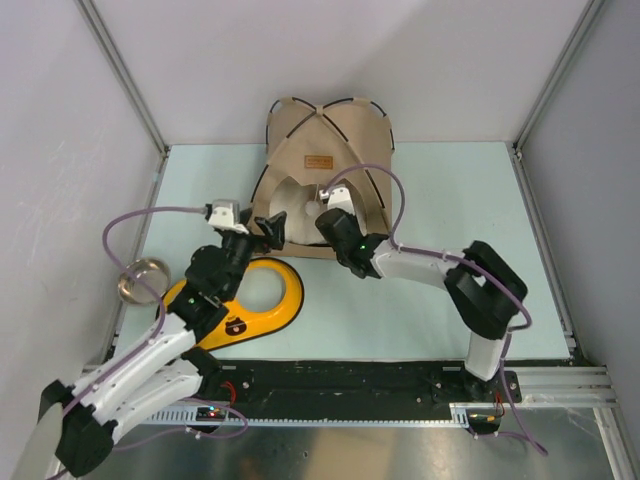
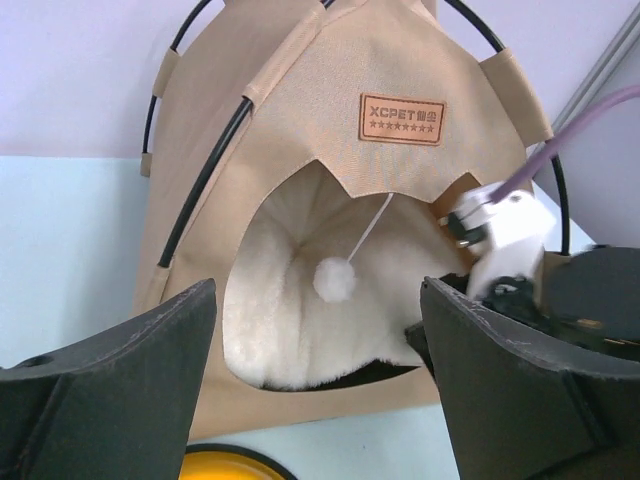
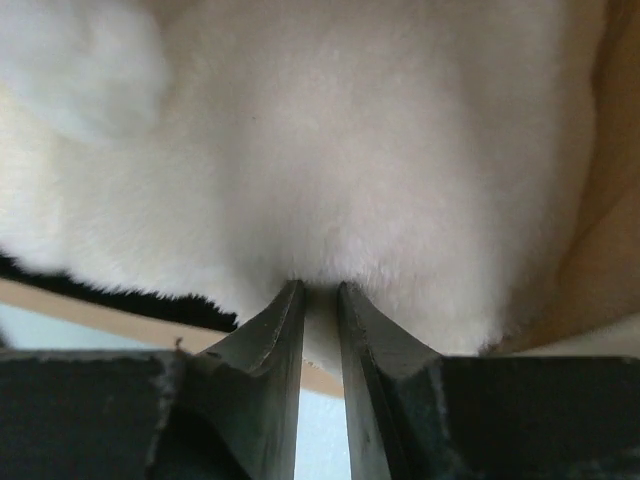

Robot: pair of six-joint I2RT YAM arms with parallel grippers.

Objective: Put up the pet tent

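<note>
The tan pet tent (image 1: 335,125) stands upright at the back middle of the table, with black poles, a brown label (image 2: 402,119) and a white pom-pom (image 2: 335,280) hanging in its opening. A cream fluffy pillow (image 2: 285,320) lies inside on the dark floor. My right gripper (image 1: 325,205) is at the opening, and its jaws (image 3: 320,287) are part open at the pillow's (image 3: 350,150) front edge. My left gripper (image 1: 270,228) is open and empty, just in front of the opening's left side (image 2: 318,300).
A yellow double-bowl feeder (image 1: 255,300) lies in front of the tent under my left arm; its edge shows in the left wrist view (image 2: 230,465). A metal bowl (image 1: 143,280) sits by the left wall. The enclosure walls stand close behind the tent.
</note>
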